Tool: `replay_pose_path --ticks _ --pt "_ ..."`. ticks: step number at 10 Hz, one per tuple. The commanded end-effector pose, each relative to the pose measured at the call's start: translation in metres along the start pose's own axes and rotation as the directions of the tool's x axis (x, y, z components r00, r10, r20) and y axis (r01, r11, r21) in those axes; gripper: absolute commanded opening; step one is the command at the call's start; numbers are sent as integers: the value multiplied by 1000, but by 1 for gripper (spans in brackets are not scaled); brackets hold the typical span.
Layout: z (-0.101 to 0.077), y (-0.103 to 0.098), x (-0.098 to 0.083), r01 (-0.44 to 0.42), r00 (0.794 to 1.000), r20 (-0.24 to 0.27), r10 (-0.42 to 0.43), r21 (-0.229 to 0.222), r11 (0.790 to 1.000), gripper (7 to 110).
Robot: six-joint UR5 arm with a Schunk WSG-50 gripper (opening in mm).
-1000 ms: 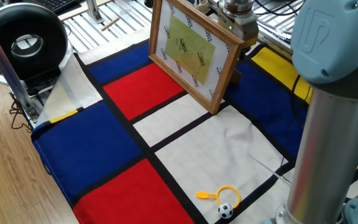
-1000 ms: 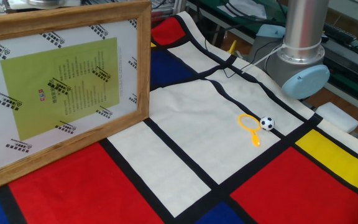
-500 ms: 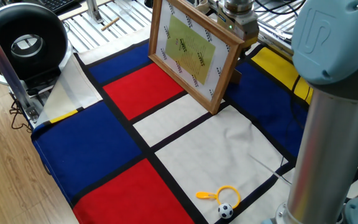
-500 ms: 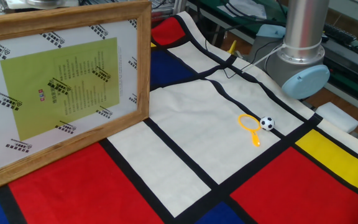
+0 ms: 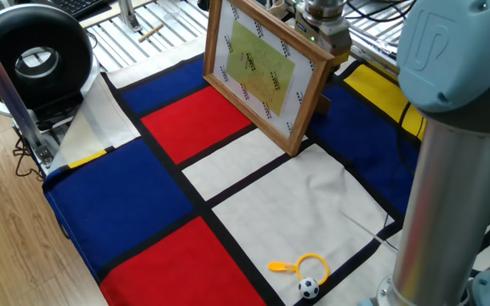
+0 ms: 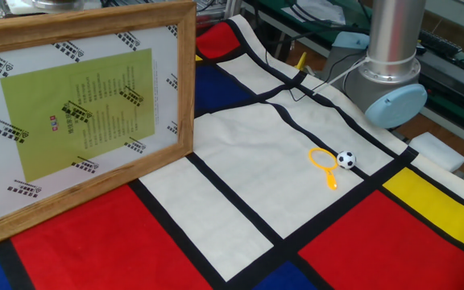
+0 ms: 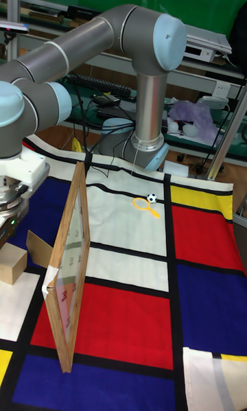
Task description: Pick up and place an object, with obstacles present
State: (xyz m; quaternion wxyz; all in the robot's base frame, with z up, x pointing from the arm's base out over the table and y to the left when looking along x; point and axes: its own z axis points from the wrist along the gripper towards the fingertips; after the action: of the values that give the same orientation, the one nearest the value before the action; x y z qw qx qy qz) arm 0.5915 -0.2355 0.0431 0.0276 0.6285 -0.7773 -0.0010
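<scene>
Here, in the tall fixed view, the wooden cube [image 7: 12, 266] is sitting at the far left edge of the checked cloth [image 7: 130, 322], behind the picture frame [image 7: 71, 263]. The gripper [image 7: 7, 227] is hanging right over the cube; its fingers are cut off by the picture's edge, so I cannot tell whether they are spread or pinched. The frame is standing upright on its long edge, between the cube and the open middle of the cloth. Further right, on a white square near the arm's base [image 7: 150, 151], the yellow ring [image 7: 143, 205] is lying just beside the small football [image 7: 151, 197]. In the other fixed view, the frame [image 6: 79, 113] is filling the left side.
</scene>
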Motion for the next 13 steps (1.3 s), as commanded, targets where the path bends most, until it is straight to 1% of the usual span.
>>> replay_pose_path --ticks 1,2,4,5,6,8,10,12,13 --pt "18 -10 -8 -24 1000 4 24 11 1000 88" --pt "23 -9 -12 -28 1000 14 28 8 1000 88" --pt "24 -5 -13 -34 999 18 34 -7 999 88" --pt "25 -7 -10 -33 999 9 33 0 999 66" --pt "27 -9 -9 -36 999 6 36 7 999 66" --pt "34 -10 -14 -43 999 18 43 4 999 66" --pt "34 -9 -16 -50 998 27 50 1 999 66" --pt "36 -13 -16 -54 998 27 53 17 998 66" --pt "39 -12 -18 -57 998 40 56 15 998 66"
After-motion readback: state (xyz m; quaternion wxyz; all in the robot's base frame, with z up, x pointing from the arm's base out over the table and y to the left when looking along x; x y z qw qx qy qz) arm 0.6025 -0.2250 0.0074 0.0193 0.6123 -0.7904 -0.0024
